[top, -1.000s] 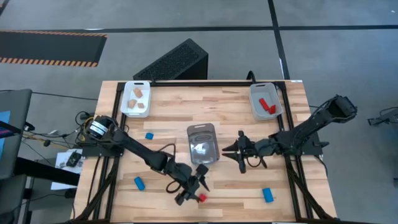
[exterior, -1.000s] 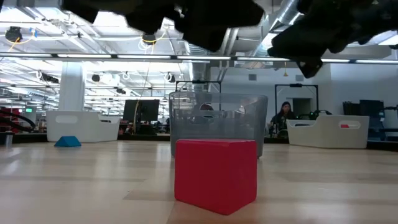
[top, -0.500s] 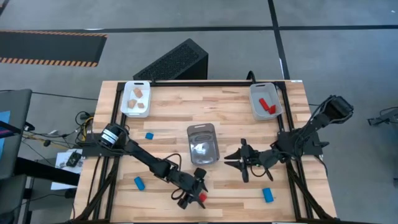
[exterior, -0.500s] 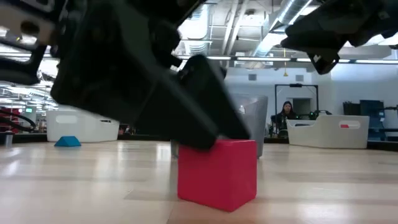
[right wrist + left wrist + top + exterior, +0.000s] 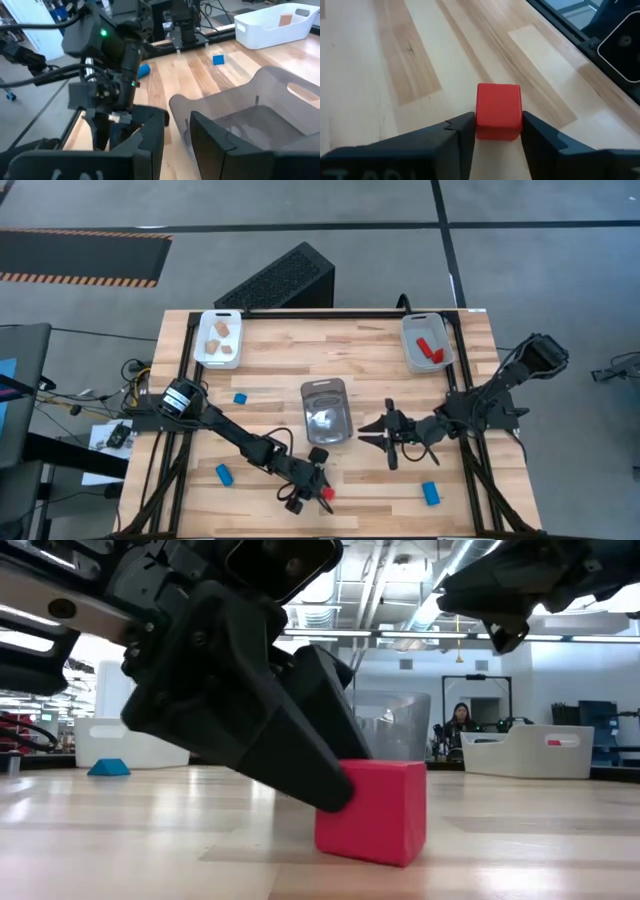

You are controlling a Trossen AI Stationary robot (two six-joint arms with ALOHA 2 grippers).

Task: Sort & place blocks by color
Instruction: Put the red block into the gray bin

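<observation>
Left gripper (image 5: 496, 131) clamped on the small red wooden cube (image 5: 498, 111) at the table's near edge.
The cube sits on the light wood table (image 5: 270, 360), pinched between both dark fingers. Farther back stands the clear plastic tray (image 5: 326, 412); just right of it the right gripper (image 5: 381, 430) hovers, fingers slightly apart and holding nothing.

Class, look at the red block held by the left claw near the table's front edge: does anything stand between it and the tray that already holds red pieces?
Judging by the high view, the clear tray and the right claw lie near the line from the red block in the left claw to the red tray; lifted over, nothing else blocks it.
</observation>
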